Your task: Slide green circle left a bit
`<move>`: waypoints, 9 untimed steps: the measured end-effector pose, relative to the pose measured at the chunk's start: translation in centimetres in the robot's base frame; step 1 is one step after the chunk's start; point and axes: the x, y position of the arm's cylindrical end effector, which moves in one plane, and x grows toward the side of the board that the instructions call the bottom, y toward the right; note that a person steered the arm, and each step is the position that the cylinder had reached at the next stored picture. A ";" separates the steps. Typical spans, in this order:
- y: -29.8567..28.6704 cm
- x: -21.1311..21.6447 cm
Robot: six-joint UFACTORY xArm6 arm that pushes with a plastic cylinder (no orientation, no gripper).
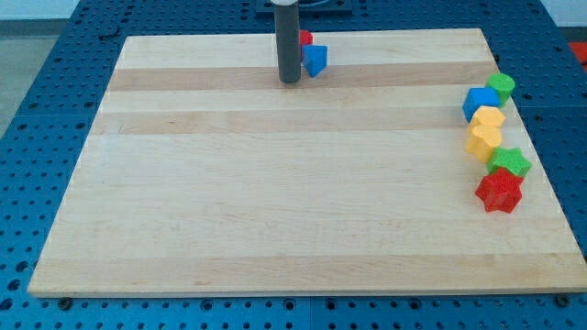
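Your tip (290,81) sits near the board's top edge, a bit left of centre, w/ a blue block (316,60) just beside it on the view's right and a red block (305,38) half hidden behind the rod. There's no hand to spread or pinch here, just a bare rod end resting on the board (275,202). The target is well apart from you: the green circle (501,86) is up near the right edge, toward the top-right corner, heading a tight column of blocks. It looks to be touching the blue cube (479,103) below-left of it; under that come two yellow blocks (486,130), a green star (510,162) and a red star (500,191). What can go wrong, imo: to push it left you need to get on its right side, and there's v. little board between it and the right edge, so a sloppy approach could knock it off or clip it the wrong way. Pushing straight left will prob drag the blue cube along, since they sit so close. Also, crossing over from where you are, watch you don't sweep the near blue block en route.
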 end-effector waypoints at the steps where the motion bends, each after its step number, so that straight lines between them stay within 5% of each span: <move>1: 1.1 -0.7; 3: 5.4 0.6; 5: 18.2 -0.2; 7: 21.2 -1.2; 9: 31.8 -1.3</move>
